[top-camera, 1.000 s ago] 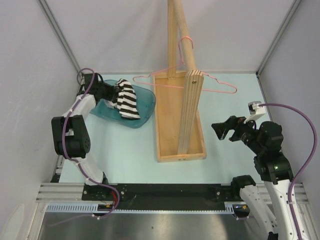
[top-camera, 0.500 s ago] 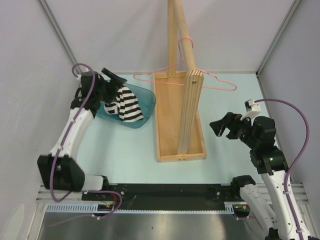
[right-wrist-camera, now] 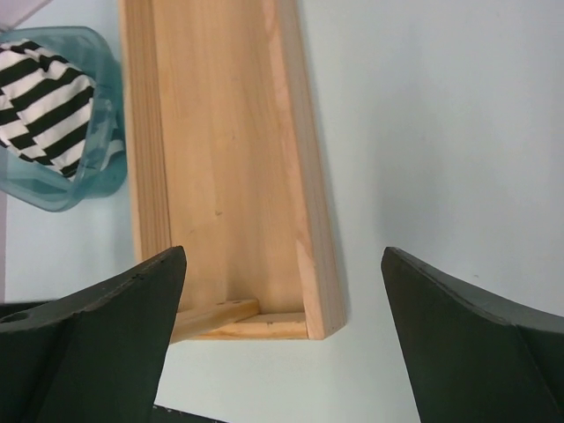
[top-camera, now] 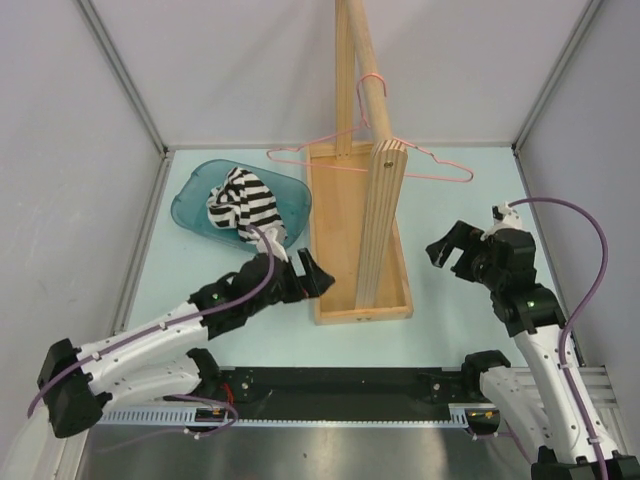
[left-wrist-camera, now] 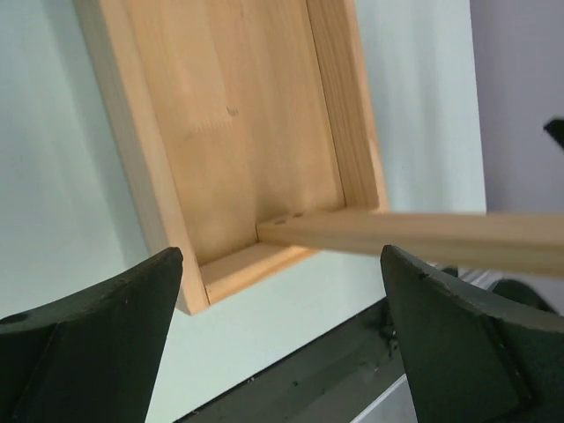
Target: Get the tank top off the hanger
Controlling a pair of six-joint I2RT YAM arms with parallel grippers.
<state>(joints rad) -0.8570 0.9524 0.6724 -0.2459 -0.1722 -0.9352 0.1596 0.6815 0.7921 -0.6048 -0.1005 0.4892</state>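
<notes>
Where grey walls (top-camera: 220, 70) box the table (top-camera: 450, 320), we find the tank top (top-camera: 243, 205) bundled in the teal basin (top-camera: 188, 208) at 10 o'clock and the hanger (top-camera: 440, 168) at 12. The left gripper (top-camera: 318, 276) is raised and the right gripper (top-camera: 447, 250) too, both gaping and empty.

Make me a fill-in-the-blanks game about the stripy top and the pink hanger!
1. The tank top has black and ____ stripes.
2. The hanger, hooked over the wooden rod, is coloured ____.
3. The tank top lies bunched in the blue bin, not on the ____.
4. The left gripper and the right gripper are both ____, holding nothing.

Missing words: white, pink, hanger, open.
</notes>
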